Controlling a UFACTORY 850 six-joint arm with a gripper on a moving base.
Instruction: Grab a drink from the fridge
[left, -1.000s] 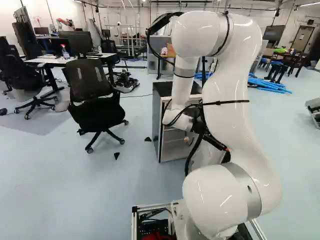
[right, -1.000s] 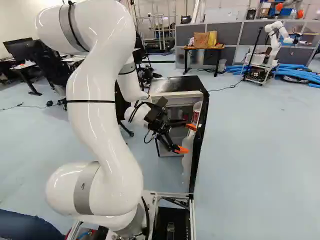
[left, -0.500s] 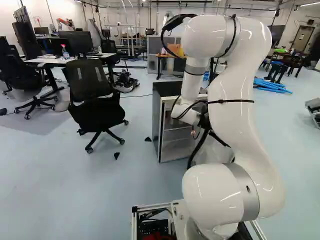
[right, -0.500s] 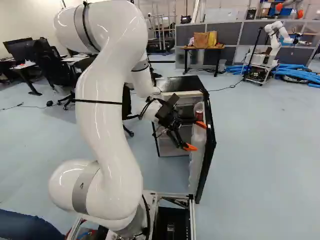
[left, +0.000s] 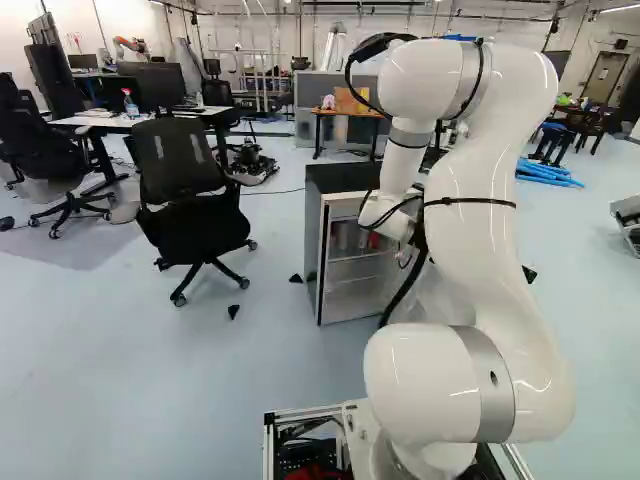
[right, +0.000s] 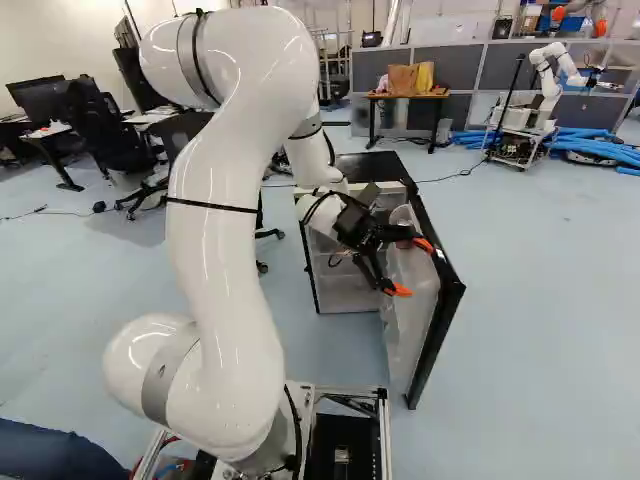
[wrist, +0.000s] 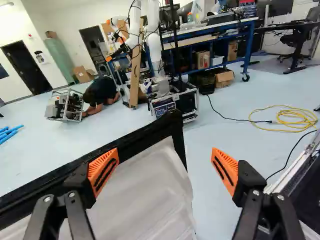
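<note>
The gripper (right: 412, 268) reaches over the inner side of the fridge door (right: 437, 330) in the right base view. Seen from the wrist, the gripper (wrist: 165, 167) is open, fingers wide apart. The door's black edge and pale liner (wrist: 150, 192) run below and between the orange pads, gripped by neither; contact is unclear. The small fridge (left: 313, 245) has a black top and its door stands wide. Reddish and pale items, perhaps drinks (left: 364, 239), show on its upper shelf in the left base view, partly behind the arm. Something reddish at the door is mostly hidden by the gripper.
An office chair (left: 195, 215) stands beside the fridge. Farther off are a wooden table (right: 408, 96) and another robot (right: 550, 80) near blue tubes. The wrist view shows a yellow cable (wrist: 295, 116) on the floor and a blue workbench (wrist: 215, 37).
The arm and gripper have moved toward the right of the base views. The fridge door has swung wider along with the gripper. Shelf items in the fridge have come into sight. The base has not moved.
</note>
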